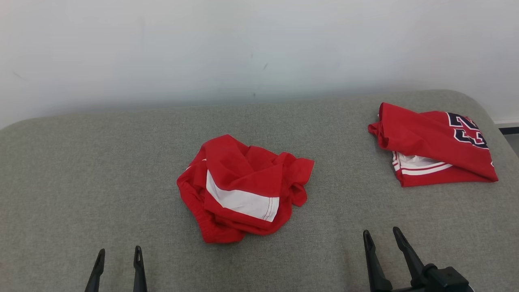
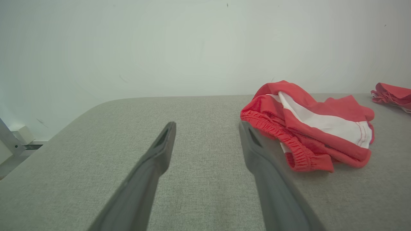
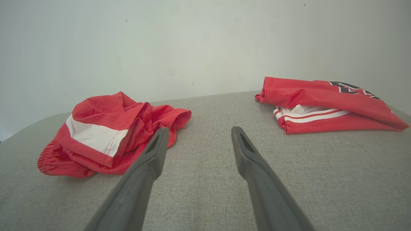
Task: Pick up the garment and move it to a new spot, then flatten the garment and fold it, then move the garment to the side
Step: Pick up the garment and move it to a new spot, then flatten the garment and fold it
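Observation:
A crumpled red garment [image 1: 243, 188] with a white stripe and an elastic waistband lies in a heap at the middle of the grey padded table [image 1: 101, 170]. The left wrist view has the garment [image 2: 308, 128] ahead on the right, the right wrist view has it [image 3: 112, 134] ahead on the left. My left gripper [image 1: 119, 255] stands open near the table's front edge, to the left of the heap and apart from it. My right gripper [image 1: 381, 236] is open too, at the front right, with nothing between its fingers.
A folded red jersey [image 1: 434, 146] with white trim and dark lettering lies at the table's far right; the right wrist view shows it [image 3: 324, 106] ahead on the right. A white wall [image 1: 243, 48] rises behind the table. Bare cloth surrounds the heap.

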Robot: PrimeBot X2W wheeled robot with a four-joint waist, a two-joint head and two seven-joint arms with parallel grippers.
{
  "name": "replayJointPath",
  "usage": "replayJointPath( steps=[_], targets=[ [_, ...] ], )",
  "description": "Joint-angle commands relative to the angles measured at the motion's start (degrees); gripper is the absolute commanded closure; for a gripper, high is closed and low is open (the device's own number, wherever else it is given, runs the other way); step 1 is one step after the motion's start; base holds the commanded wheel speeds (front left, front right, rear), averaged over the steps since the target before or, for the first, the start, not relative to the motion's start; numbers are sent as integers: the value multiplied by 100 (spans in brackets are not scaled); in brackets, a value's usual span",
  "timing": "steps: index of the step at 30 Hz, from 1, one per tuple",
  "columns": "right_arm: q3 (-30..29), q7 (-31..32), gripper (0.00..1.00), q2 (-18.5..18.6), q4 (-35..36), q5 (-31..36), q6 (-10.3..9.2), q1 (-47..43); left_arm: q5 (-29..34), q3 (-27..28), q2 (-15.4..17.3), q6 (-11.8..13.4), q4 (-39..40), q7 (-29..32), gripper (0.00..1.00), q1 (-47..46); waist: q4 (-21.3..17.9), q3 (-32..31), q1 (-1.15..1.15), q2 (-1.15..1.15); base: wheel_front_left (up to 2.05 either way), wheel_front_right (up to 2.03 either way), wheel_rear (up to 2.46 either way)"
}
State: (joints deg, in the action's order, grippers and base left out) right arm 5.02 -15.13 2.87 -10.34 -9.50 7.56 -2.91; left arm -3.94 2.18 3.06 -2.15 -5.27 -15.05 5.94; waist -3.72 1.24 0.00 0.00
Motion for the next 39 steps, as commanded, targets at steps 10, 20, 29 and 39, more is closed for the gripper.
replayJointPath(
  steps=[10, 20, 29, 39],
  targets=[
    [-7, 1, 0, 3, 7, 29, -11, -71, 23, -17, -19, 111, 57, -17, 0, 115, -14, -14, 0, 0, 0, 0, 0],
    [-21, 1, 0, 3, -6, 54, -11, -48, -47, -108, -20, 210, 107, -17, 0, 162, 17, -13, 0, 0, 0, 0, 0],
    [19, 1, 0, 2, 0, -29, -11, -17, -84, -216, -19, 262, 139, -17, 0, 112, 156, 9, 0, 0, 0, 0, 0],
    [581, 2, 0, 3, -728, -353, -11, 954, -214, -391, -18, 266, 178, -17, 0, -121, 688, 208, 0, 0, 0, 0, 0]
  ],
)
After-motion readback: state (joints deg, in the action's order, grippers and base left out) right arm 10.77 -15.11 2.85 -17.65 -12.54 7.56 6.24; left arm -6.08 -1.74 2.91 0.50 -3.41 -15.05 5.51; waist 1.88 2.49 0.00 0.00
